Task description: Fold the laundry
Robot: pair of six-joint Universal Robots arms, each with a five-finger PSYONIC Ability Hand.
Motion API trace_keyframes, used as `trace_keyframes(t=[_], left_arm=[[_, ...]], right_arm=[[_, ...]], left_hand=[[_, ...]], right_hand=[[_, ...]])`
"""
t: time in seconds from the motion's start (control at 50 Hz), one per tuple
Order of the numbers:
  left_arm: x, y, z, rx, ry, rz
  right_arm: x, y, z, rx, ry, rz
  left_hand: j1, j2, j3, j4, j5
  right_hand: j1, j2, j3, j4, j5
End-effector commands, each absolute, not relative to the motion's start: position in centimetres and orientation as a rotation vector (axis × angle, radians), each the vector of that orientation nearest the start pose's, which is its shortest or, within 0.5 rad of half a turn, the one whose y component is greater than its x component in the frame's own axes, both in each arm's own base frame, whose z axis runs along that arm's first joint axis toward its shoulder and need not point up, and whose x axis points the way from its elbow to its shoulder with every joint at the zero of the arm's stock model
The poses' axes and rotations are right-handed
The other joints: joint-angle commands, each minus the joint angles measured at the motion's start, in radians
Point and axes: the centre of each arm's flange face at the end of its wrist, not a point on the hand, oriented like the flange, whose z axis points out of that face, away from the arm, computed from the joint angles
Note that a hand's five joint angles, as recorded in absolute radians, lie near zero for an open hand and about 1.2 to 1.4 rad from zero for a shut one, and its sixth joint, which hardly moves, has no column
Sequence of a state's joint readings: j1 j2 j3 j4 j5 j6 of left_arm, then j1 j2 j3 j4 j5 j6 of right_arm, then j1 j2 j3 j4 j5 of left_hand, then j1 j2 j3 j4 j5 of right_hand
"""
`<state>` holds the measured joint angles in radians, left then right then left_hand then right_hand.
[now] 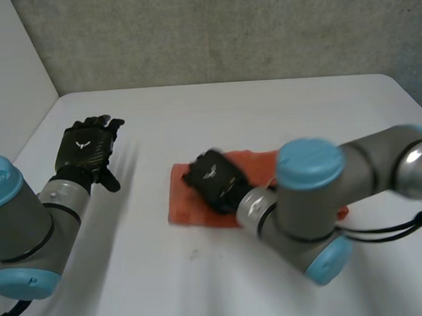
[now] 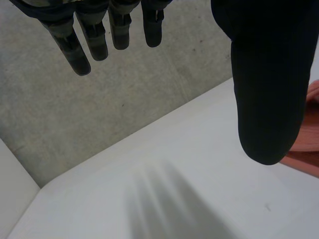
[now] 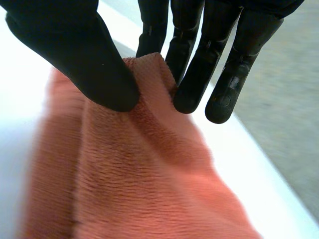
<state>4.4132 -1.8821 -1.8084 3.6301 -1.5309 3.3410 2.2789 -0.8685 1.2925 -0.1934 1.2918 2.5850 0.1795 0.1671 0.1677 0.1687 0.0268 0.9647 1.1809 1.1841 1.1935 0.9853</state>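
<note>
While left hand (image 1: 89, 147) hangs relaxed, right hand (image 1: 213, 180) pinches towel (image 1: 187, 206).

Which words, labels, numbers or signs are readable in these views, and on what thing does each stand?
No word or number can be read.
A small white emblem, without letters, on the back of the left hand.
A similar white emblem, blurred, on the back of the right hand.
The orange cloth shows no label or print.

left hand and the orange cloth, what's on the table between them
Only bare table lies between the left hand and the cloth, seen in the head view.
</note>
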Motion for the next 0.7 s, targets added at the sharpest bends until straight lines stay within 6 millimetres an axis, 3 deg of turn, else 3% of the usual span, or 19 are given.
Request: trace_keyframes(t=[0.02,0.06,0.08,0.1,0.12,0.14,0.16,0.18,0.26,0.32,0.34,0.38,0.42,0.5,0.52,0.56,0.7], left_arm=[[-23.8,-28.2,18.2,0.664,2.281,-2.233],[-24.1,-28.1,18.4,0.67,2.274,-2.244],[-24.1,-28.1,18.4,0.67,2.274,-2.245],[-24.2,-28.1,18.6,0.674,2.267,-2.256],[-24.5,-28.1,18.8,0.684,2.26,-2.269],[-24.5,-28.1,18.8,0.684,2.26,-2.269],[-24.8,-27.9,19.0,0.69,2.256,-2.28],[-25.2,-27.9,19.4,0.705,2.239,-2.306],[-26.4,-27.5,20.3,0.736,2.214,-2.362],[-28.6,-26.1,21.1,0.804,2.207,-2.436],[-29.6,-25.5,21.4,0.839,2.208,-2.467],[-30.6,-24.8,21.8,0.869,2.21,-2.503],[-31.5,-24.2,21.9,0.896,2.217,-2.529],[-34.7,-22.3,20.8,1.013,2.289,-2.56],[-35.7,-21.7,20.2,1.059,2.308,-2.556],[-36.4,-21.4,19.5,1.096,2.323,-2.544],[-38.1,-22.2,15.6,1.158,2.392,-2.44]], right_arm=[[40.7,-19.0,12.3,-1.578,1.611,-1.647],[40.7,-19.2,12.9,-1.565,1.605,-1.666],[40.8,-19.5,13.7,-1.544,1.597,-1.689],[40.8,-19.5,13.7,-1.544,1.596,-1.689],[40.9,-19.8,14.8,-1.527,1.581,-1.726],[40.9,-19.8,14.8,-1.526,1.581,-1.727],[41.0,-20.1,15.9,-1.51,1.57,-1.765],[40.9,-20.3,16.8,-1.491,1.566,-1.789],[40.5,-20.6,18.1,-1.432,1.598,-1.826],[36.8,-23.6,20.1,-1.201,1.815,-1.892],[36.8,-23.6,20.1,-1.2,1.816,-1.892],[33.6,-25.1,20.1,-1.068,1.967,-1.887],[32.4,-25.4,19.7,-1.035,2.016,-1.869],[28.6,-26.3,17.4,-0.986,2.176,-1.807],[28.5,-26.3,17.4,-0.986,2.177,-1.806],[26.5,-26.5,16.8,-0.954,2.237,-1.786],[24.1,-26.8,15.0,-0.916,2.308,-1.748]], left_hand=[[-0.004,0.008,0.008,0.007,-0.026],[-0.004,0.008,0.008,0.007,-0.026],[-0.004,0.008,0.008,0.007,-0.026],[-0.004,0.008,0.008,0.007,-0.026],[-0.004,0.008,0.008,0.007,-0.026],[-0.004,0.008,0.008,0.007,-0.026],[-0.004,0.008,0.008,0.007,-0.026],[-0.004,0.008,0.008,0.007,-0.026],[-0.004,0.008,0.008,0.007,-0.026],[-0.001,0.011,0.011,0.01,-0.023],[-0.001,0.011,0.011,0.01,-0.023],[0.005,0.017,0.016,0.015,-0.017],[0.005,0.017,0.016,0.015,-0.017],[0.016,0.029,0.028,0.027,-0.005],[0.019,0.032,0.031,0.03,-0.002],[0.019,0.032,0.031,0.03,-0.002],[0.025,0.038,0.037,0.036,0.003]], right_hand=[[0.432,0.215,0.212,0.203,0.236],[0.404,0.187,0.184,0.175,0.208],[0.229,0.013,0.009,0.0,0.034],[0.227,0.011,0.008,-0.002,0.032],[-0.162,-0.379,-0.382,-0.391,-0.357],[-0.166,-0.382,-0.386,-0.395,-0.361],[-0.724,-0.941,-0.944,-0.953,-0.919],[-0.79,-1.006,-1.01,-1.019,-0.985],[-0.79,-1.006,-1.01,-1.019,-0.985],[-0.79,-1.006,-1.01,-1.019,-0.985],[-0.79,-1.006,-1.01,-1.019,-0.985],[-0.79,-1.006,-1.01,-1.019,-0.985],[-0.79,-1.006,-1.01,-1.019,-0.985],[-0.79,-1.006,-1.01,-1.019,-0.985],[-0.79,-1.006,-1.01,-1.019,-0.985],[-0.79,-1.006,-1.01,-1.019,-0.985],[-0.79,-1.006,-1.01,-1.019,-0.985]])
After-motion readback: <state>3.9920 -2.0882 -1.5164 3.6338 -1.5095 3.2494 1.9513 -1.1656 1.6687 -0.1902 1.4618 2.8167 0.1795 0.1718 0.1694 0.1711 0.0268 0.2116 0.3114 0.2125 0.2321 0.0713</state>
